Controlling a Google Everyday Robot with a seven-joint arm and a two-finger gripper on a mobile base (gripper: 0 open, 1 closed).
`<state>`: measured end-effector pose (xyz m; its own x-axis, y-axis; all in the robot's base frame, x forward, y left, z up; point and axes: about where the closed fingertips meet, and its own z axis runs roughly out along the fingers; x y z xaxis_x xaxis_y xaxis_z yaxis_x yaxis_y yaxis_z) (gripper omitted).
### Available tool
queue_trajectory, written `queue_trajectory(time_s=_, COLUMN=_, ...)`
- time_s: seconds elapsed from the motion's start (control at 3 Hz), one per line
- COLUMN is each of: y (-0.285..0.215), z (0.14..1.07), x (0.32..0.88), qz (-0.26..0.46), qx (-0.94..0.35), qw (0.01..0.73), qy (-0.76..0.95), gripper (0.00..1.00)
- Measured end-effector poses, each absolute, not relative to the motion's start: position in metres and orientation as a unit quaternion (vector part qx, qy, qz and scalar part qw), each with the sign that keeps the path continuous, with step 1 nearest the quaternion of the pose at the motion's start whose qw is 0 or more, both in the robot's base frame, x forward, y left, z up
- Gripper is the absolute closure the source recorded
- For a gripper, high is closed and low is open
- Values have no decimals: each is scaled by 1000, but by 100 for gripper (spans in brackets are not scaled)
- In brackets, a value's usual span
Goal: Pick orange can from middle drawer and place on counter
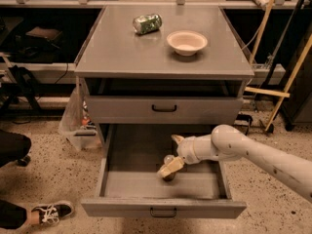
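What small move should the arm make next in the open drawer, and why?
Probably close the end effector on the orange can. It sits low in the middle drawer, its fingers spread, and the can, largely hidden, seems to stand between them.

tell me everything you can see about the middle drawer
The middle drawer is wide, grey, metal-looking and pulled open beneath the shut upper drawer. It has a flat floor, low side walls and a small black handle on its front. The orange can stands on its floor near the middle, and the gripper reaches in from the right, fingers spread, one crossing the can.
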<state>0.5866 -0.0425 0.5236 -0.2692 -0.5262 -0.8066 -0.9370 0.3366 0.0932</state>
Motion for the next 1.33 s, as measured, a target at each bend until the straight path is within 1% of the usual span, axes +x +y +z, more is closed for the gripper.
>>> queue_trajectory(time_s=0.33, y=-57, z=478, x=657, qz=285, qx=-477, qw=391, qy=734, gripper=0)
queue_trajectory(time_s=0.67, y=-59, z=472, x=653, qz=290, qx=-481, qw=384, qy=733, gripper=0)
queue_trajectory(time_s=1.0, y=-84, z=439, x=636, qz=327, qx=-474, qw=355, qy=737, gripper=0)
queue_trajectory(time_s=1.33, y=-84, z=439, x=636, qz=327, qx=-474, qw=355, qy=737, gripper=0)
